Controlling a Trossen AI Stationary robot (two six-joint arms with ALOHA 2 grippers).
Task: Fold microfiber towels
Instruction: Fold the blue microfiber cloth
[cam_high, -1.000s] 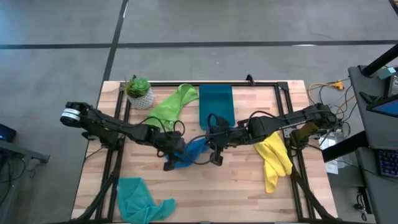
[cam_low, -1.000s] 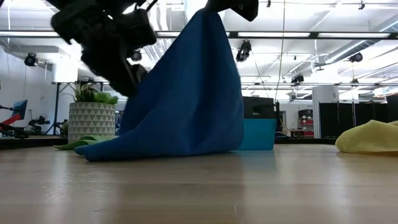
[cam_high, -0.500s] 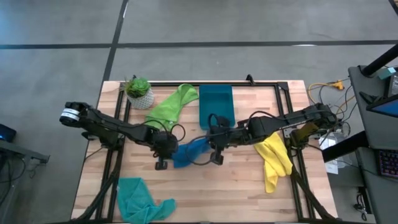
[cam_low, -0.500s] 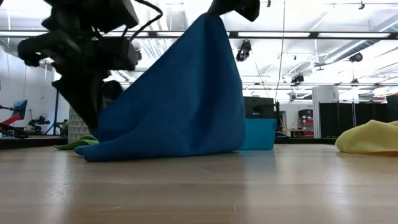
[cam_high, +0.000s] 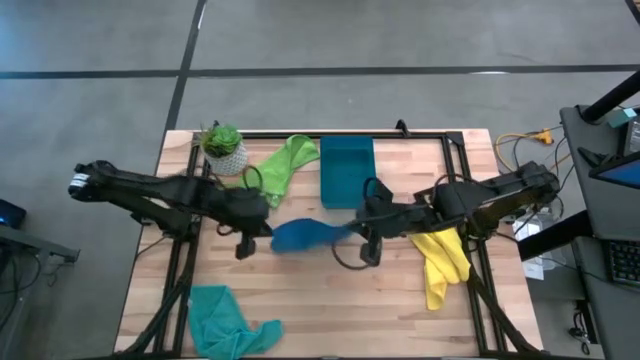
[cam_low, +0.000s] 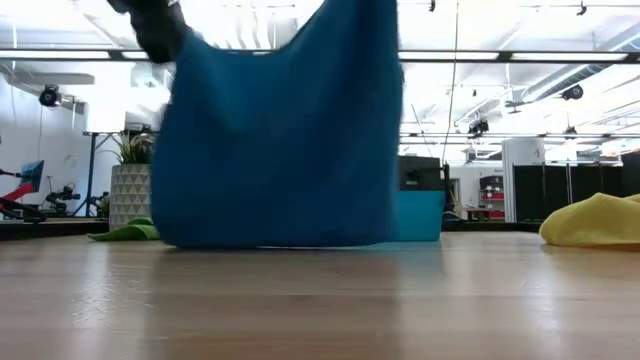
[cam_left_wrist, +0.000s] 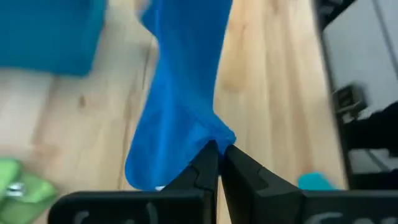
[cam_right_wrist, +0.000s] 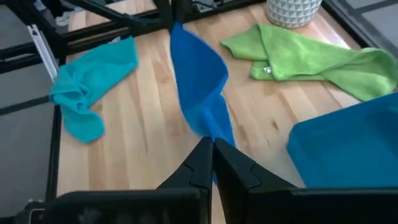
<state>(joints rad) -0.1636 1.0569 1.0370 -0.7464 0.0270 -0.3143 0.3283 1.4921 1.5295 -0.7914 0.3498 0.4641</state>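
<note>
Cloth is the material here, so the blue towel (cam_high: 300, 235) is judged to be light, soft and without any stiffness of its own. It is held in the air above the middle of the table (cam_high: 330, 310), between the two arms, and in the low view it hangs down like a curtain whose lower edge comes close to the wood; contact cannot be told.

The left gripper (cam_left_wrist: 219, 155) is clenched on one upper edge of the towel, and the right gripper (cam_right_wrist: 211, 152) is clenched on the opposite edge, so the cloth is stretched between them. Only thin pinches of fabric are seen between the fingertips. Such a pile is probably not slippery, but a small pinch may be pulled out if the arms are moved apart too strongly.

For a clean fold, hold is best taken at the corners, because the middle sags.

The lime green towel (cam_high: 278, 168) lies beside the teal-blue bin (cam_high: 347, 170), the yellow towel (cam_high: 440, 260) under the right arm, the teal towel (cam_high: 225, 318) near the front edge.
</note>
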